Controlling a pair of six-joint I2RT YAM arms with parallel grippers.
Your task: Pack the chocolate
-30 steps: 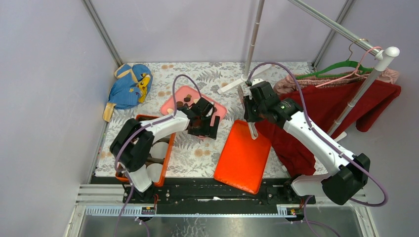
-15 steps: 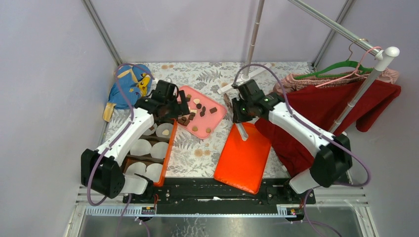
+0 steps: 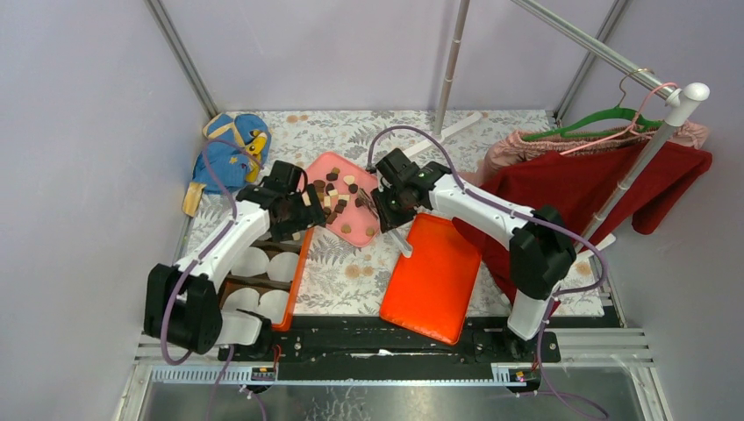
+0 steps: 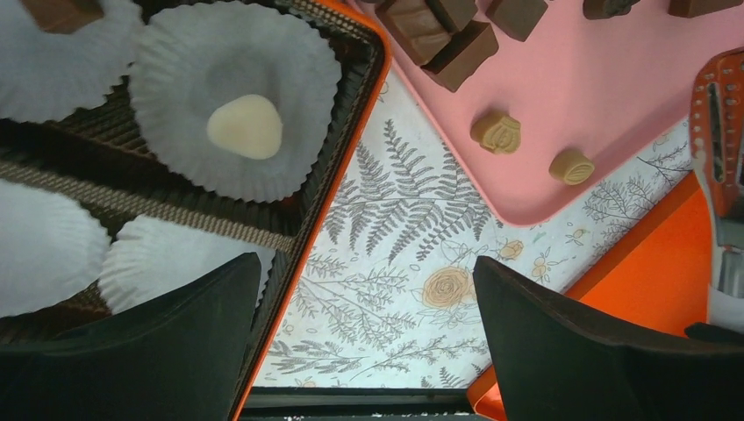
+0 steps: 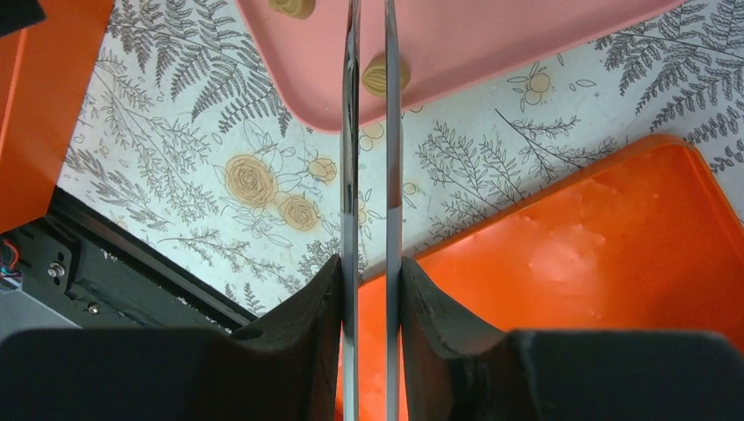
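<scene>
The left tool (image 4: 364,272) gapes wide, holding nothing, above the counter (image 4: 395,228) between orange box (image 4: 348,149) and pink tray (image 4: 561,79). Its wrist view shows a cream-white chocolate (image 4: 245,127) sitting in a paper liner (image 4: 175,61). The right tool (image 5: 371,272) pinches metal tongs (image 5: 352,158), their tips over the tray by a dark-brown chocolate (image 5: 375,77).

Small brown chocolate pieces (image 4: 461,54) scattered on pink tray (image 4: 561,79), cream piece (image 4: 245,127) in white liner (image 4: 175,61)
</scene>
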